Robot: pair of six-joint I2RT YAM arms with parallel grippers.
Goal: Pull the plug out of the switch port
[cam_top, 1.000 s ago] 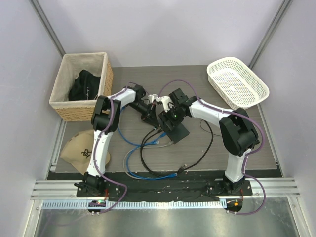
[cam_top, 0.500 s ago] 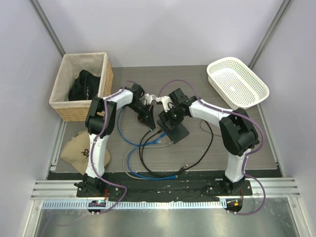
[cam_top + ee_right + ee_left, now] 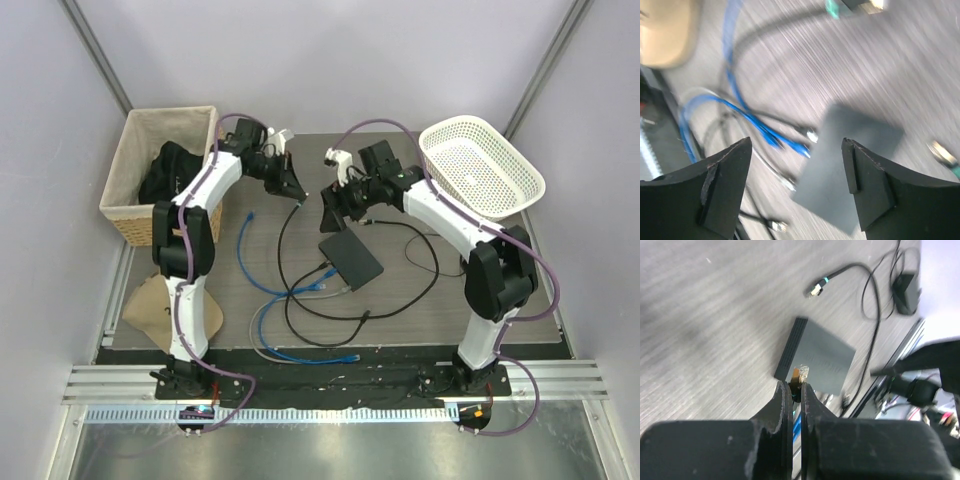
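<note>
Left arm reaches toward the far left of the table (image 3: 470, 290). Left gripper (image 3: 293, 187) sits just beside the wicker basket (image 3: 125, 215), which has dark cloth (image 3: 175, 172) inside.

Left wrist view: the fingers (image 3: 782, 402) are pressed together on a clear plug (image 3: 801, 373). The plug's tip pokes out past the fingertips. The plug is held above the table, well apart from the switch box (image 3: 820, 359). It touches no socket.

From above, a black cable (image 3: 279, 240) hangs from the left gripper and runs down to a loop near the front of the table.

The switch box (image 3: 352, 258) lies flat at mid-table, between the two arms. Blue cables (image 3: 262, 320) end at its near-left edge (image 3: 336, 268). I cannot pick out single ports in any view. The right wrist view is too blurred to tell whether those blue plugs (image 3: 804, 149) are seated or just beside the edge.

Right gripper (image 3: 330, 205) hovers beyond the far end of the box. Right wrist view: its fingers (image 3: 725, 185) are spread wide with nothing between them, and the box (image 3: 850, 170) is below.

Other items:
- Power brick (image 3: 907, 290) with thin black cords.
- Loose plug with a teal collar (image 3: 816, 288) on the table, apart from the box.
- White plastic basket (image 3: 520, 195) at far right.
- Tan cap (image 3: 150, 305) at near left.
</note>
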